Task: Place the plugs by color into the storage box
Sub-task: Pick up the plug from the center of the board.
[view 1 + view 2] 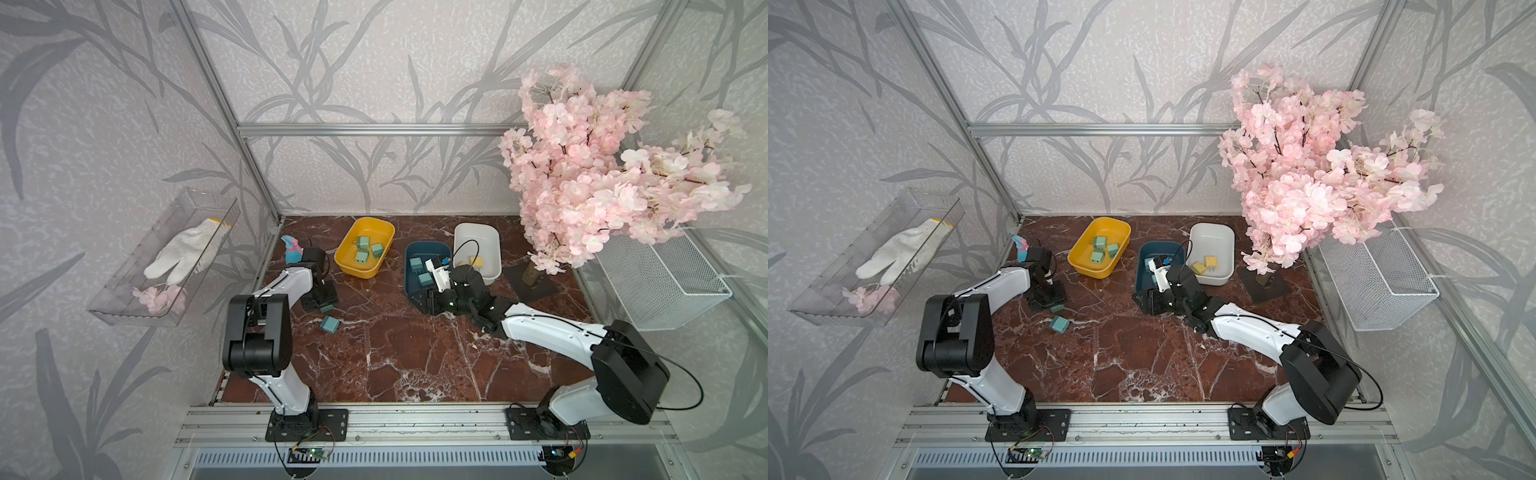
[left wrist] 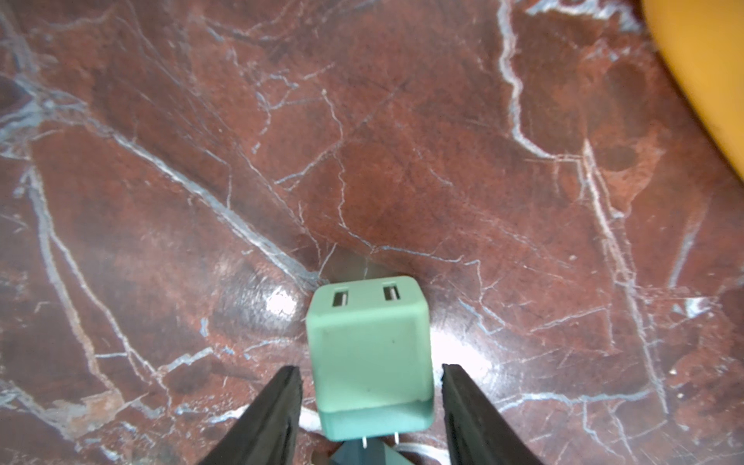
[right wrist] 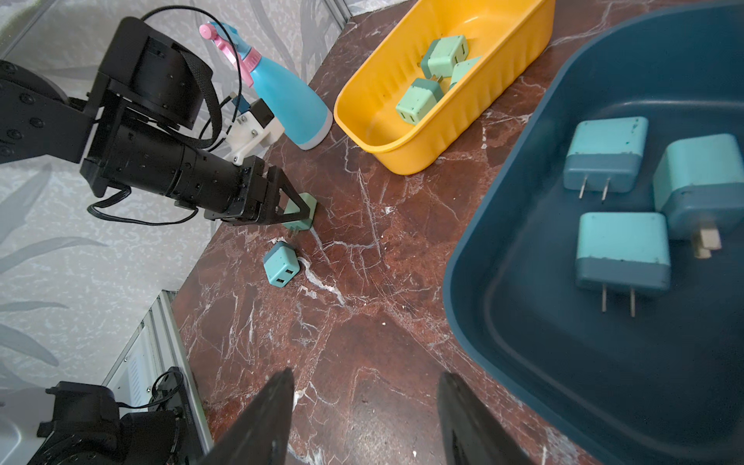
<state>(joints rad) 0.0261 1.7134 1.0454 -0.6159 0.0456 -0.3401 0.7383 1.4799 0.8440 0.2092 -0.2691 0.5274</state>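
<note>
Eight plugs (image 1: 362, 256) binned by colour; left gripper (image 2: 370, 370) straddles a green plug (image 2: 368, 346), not yet clamped; teal plug (image 3: 281, 265) lies loose nearby; right gripper (image 3: 367, 374) parted, empty.

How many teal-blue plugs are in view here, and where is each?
4. In the blue bin: first plug, second plug, third plug. The fourth plug lies loose on the table. The wrist view cuts off part of the bin, so another may be hidden.
</note>
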